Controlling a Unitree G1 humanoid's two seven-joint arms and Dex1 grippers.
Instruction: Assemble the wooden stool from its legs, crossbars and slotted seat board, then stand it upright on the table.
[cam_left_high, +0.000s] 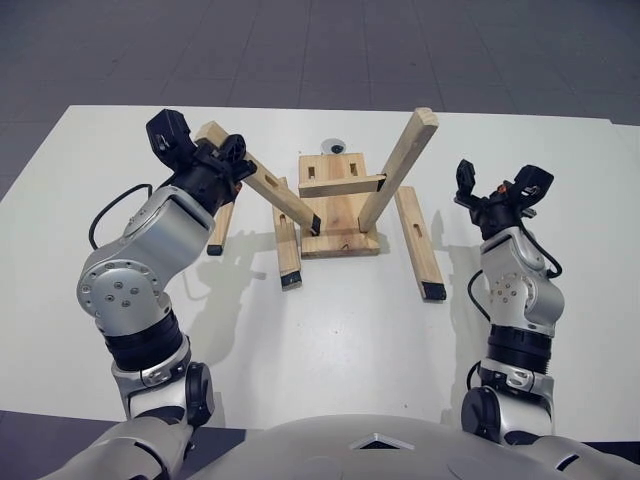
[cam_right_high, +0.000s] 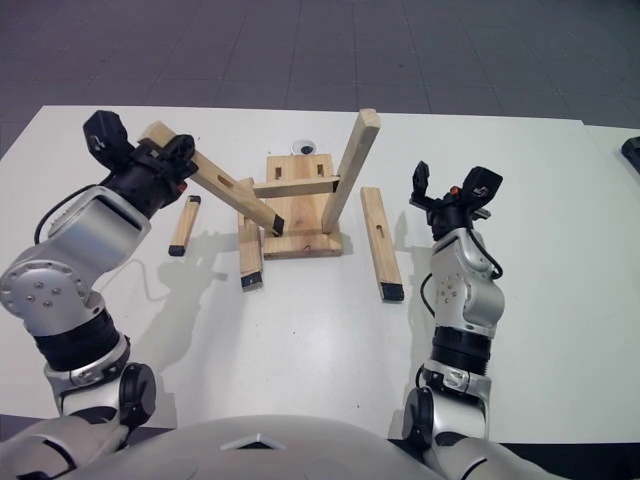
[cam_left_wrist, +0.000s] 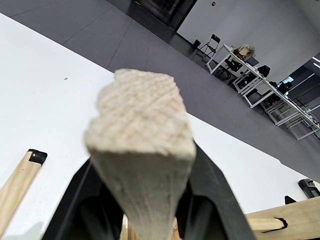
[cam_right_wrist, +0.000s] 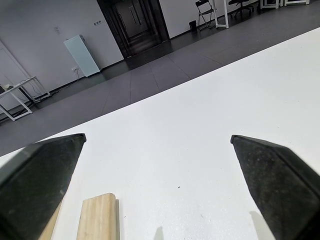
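My left hand (cam_left_high: 203, 147) is clamped on the upper end of a square, pale-wood leg (cam_left_high: 275, 190), whose rough-sawn end grain faces my wrist. Its dark-capped foot slants down to the slotted seat board (cam_left_high: 340, 235), which lies flat on the white counter (cam_left_high: 330, 340). A crossbar (cam_left_high: 340, 185) sits between it and a second tilted leg (cam_left_high: 400, 165). Another leg (cam_left_high: 420, 245) lies loose just right of the board. My right hand (cam_left_high: 500, 178) hovers beside it, fingers wide apart, gripping nothing.
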